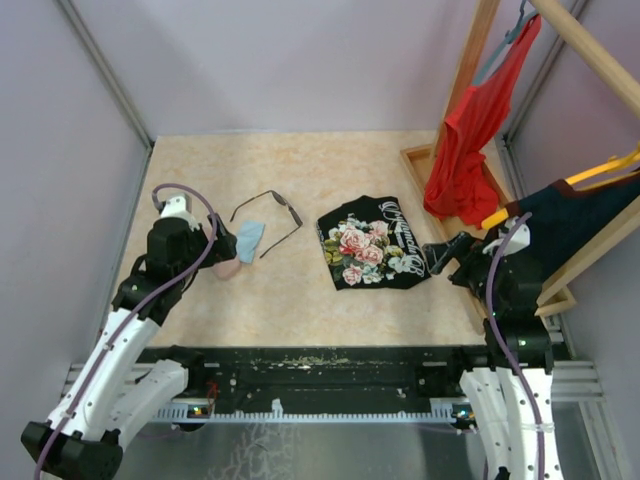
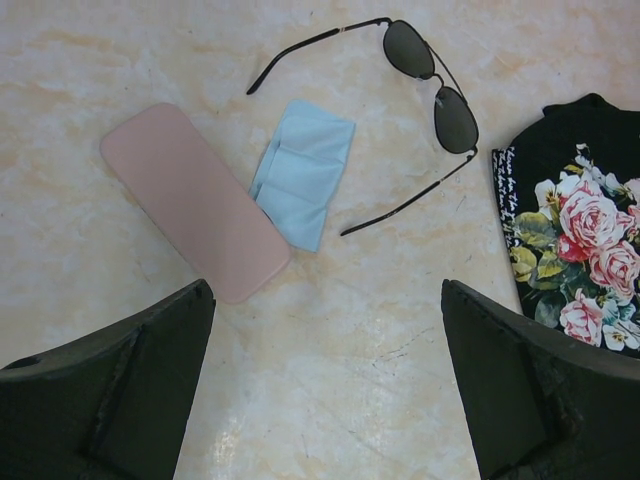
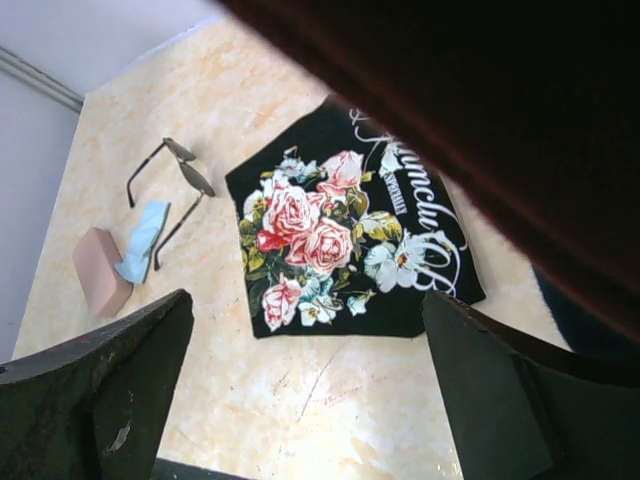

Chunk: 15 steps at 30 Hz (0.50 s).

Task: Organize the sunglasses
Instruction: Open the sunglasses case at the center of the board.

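The sunglasses [image 1: 285,205] lie open, arms spread, on the beige table left of centre; the left wrist view shows their dark lenses [image 2: 455,118] and the right wrist view shows them far off [image 3: 196,178]. A light-blue cloth [image 2: 303,170] lies between their arms, partly overlapping the pink case [image 2: 195,200]. My left gripper [image 2: 327,300] hovers open just on the near side of the case and cloth, with only bare table between its fingers. In the top view it [image 1: 220,246] covers most of the case [image 1: 229,269]. My right gripper [image 1: 441,252] hangs open at the right with nothing in it [image 3: 305,300].
A folded black floral shirt [image 1: 372,255] lies at mid-table, right of the sunglasses. A wooden rack [image 1: 470,70] at the back right carries a red garment [image 1: 462,150] and a dark garment [image 1: 590,215] on a yellow hanger. Grey walls close in both sides.
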Motion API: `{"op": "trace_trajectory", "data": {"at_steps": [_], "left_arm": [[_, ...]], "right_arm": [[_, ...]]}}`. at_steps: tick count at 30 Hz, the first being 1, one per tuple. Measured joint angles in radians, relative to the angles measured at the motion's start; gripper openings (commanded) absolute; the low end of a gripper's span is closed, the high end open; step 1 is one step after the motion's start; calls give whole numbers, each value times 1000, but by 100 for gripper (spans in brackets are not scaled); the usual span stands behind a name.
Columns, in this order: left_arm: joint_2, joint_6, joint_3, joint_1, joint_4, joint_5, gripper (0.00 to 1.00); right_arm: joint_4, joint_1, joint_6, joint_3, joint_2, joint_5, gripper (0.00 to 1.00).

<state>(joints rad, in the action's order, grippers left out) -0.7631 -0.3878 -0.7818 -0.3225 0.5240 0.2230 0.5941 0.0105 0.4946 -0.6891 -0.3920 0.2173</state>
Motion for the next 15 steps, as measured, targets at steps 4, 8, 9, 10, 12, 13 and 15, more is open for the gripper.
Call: {"op": "trace_trajectory", "data": {"at_steps": [4, 8, 9, 10, 12, 13, 15], "left_arm": [[-3, -1, 5, 2, -24, -13, 100], [-28, -8, 14, 4, -47, -34, 100], [-38, -10, 16, 4, -53, -39, 100], [-50, -13, 19, 4, -57, -43, 100], [-67, -16, 23, 4, -64, -51, 100], [-74, -16, 24, 4, -67, -54, 100], [-85, -19, 24, 5, -74, -58, 100]], "right_arm": [[8, -1, -18, -6, 4, 10, 97], [5, 0, -26, -6, -5, 32, 97], [2, 1, -30, -6, -14, 37, 97], [-3, 7, -33, -6, -29, 39, 97], [-22, 55, -43, -7, -75, 14, 97], [-33, 116, -48, -8, -105, -18, 98], [-45, 293, -58, -18, -175, -118, 98]]}}
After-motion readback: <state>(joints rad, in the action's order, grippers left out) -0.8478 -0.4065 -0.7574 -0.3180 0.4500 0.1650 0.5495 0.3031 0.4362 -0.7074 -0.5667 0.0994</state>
